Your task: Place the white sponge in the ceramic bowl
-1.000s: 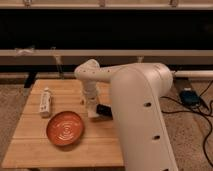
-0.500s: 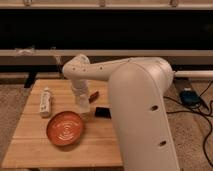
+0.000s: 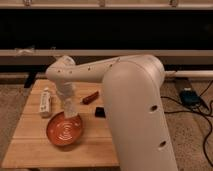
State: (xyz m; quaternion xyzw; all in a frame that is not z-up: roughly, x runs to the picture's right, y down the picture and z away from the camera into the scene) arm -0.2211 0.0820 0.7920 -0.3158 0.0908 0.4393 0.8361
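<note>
The ceramic bowl [image 3: 59, 133] is orange-red and shallow, and sits on the left half of the wooden table [image 3: 35, 147]. My gripper [image 3: 69, 109] hangs down from the white arm, just over the bowl's far rim. It is shut on the white sponge [image 3: 70, 110], a small pale block at its tip, held a little above the bowl. No other sponge shows on the table.
A long narrow white bar [image 3: 45, 102] with dark marks lies left of the bowl. A red-brown stick [image 3: 90, 98] and a small black object [image 3: 100, 112] lie right of the gripper. My arm's large white body [image 3: 135, 110] covers the table's right side. Cables and a blue box [image 3: 190, 96] lie on the floor.
The gripper has moved left and toward the front, from beside the red-brown stick and black object to over the bowl's far rim, carrying the pale block.
</note>
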